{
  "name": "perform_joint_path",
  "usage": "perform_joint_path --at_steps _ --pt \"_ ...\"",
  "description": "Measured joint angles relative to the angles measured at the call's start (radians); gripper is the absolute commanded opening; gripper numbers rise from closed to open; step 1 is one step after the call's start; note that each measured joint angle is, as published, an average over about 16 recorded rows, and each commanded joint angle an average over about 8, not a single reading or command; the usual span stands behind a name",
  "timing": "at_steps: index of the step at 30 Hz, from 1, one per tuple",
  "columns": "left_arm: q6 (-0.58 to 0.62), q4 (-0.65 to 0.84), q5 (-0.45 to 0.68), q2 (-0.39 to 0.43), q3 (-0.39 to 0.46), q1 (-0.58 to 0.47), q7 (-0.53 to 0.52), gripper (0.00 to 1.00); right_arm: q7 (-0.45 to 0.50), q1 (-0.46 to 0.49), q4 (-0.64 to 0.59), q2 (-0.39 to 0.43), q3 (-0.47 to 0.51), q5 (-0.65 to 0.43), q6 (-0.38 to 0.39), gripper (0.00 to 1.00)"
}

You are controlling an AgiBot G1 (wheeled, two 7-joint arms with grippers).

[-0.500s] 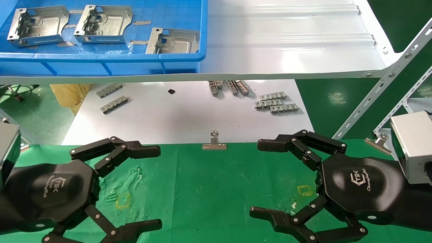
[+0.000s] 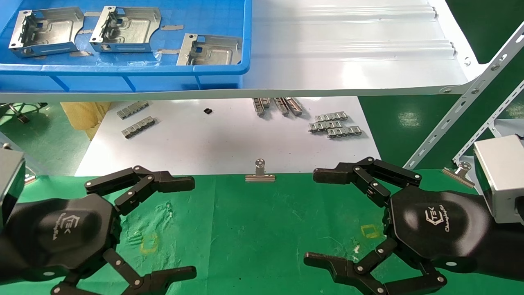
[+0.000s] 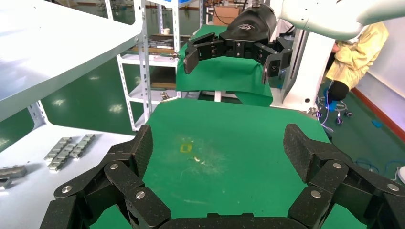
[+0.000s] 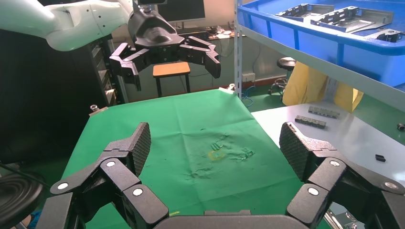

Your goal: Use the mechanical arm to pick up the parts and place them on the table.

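Three shiny silver parts lie in a blue tray (image 2: 123, 69) on the upper white shelf: one far left (image 2: 46, 31), one in the middle (image 2: 125, 29), one nearer the tray's right end (image 2: 209, 50). They also show in the right wrist view (image 4: 353, 16). My left gripper (image 2: 186, 223) hovers open and empty over the green table (image 2: 254, 229) at the left. My right gripper (image 2: 317, 217) hovers open and empty over it at the right. Each faces the other across the cloth, with nothing between the fingers (image 3: 138, 150) (image 4: 138, 143).
A lower white board (image 2: 221, 143) holds small grey toothed strips (image 2: 333, 125) (image 2: 137, 125). A binder clip (image 2: 260, 174) grips the cloth's far edge, another (image 2: 460, 170) at the right. Slanted shelf struts (image 2: 458, 114) stand at the right. Yellow square marks (image 2: 148, 242) (image 2: 370, 230) lie on the cloth.
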Motion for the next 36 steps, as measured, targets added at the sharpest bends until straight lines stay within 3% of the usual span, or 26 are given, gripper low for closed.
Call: perform_joint_path --at_steps 36 --pt "0.000 0.000 0.000 0.000 0.000 0.000 0.000 1.00 0.000 0.000 0.000 0.000 0.000 0.000 0.000 1.00"
